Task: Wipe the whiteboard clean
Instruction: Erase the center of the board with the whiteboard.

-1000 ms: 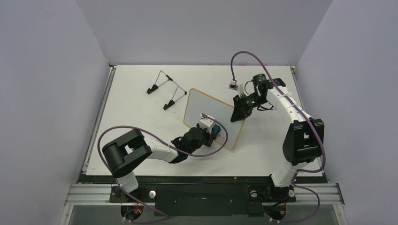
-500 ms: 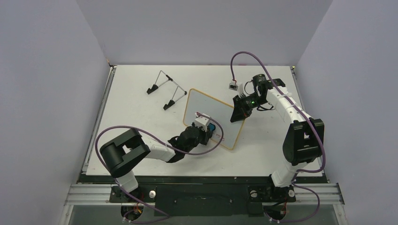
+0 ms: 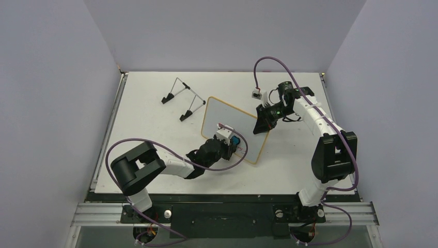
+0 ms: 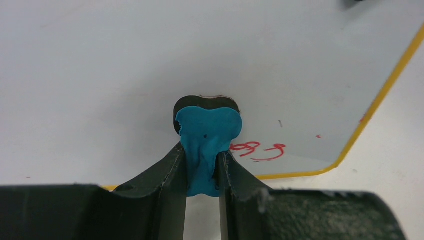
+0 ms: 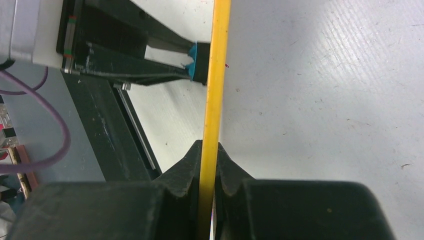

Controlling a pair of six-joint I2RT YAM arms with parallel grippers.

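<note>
On the worktop (image 3: pixel 150 129): the whiteboard (image 3: pixel 227 114) sits near the middle, tilted up between the two arms. The wire stand (image 3: pixel 181 98) is close beside it, just off its upper left corner.
Right pincer (image 5: pixel 209 150): pressed together on the board's yellow-orange rim at its far right edge, holding the board up.
Left pincer (image 4: pixel 202 155): pinching the blue eraser (image 4: pixel 209 127) by its narrow part, with the dark felt face touching the board's writing side.
Red writing (image 4: pixel 255 149): a short scrawl just right of the eraser, near the board's lower corner, with a few red specks beside the rim. The rest of the face that shows looks clean.
Step in hand: wiping off the last marks, as I judge it. The task looks mostly done.
How to do it well: slide the eraser sideways over the scrawl towards the corner, keeping the felt flat on the board. Use short, overlapping strokes and a light, even push, because only the grip on one edge backs the board. Stop short of the rim so the eraser does not drop off the edge.
Risk: too hard a push could swing the board in the right pincer, or twist the eraser in the left one.
</note>
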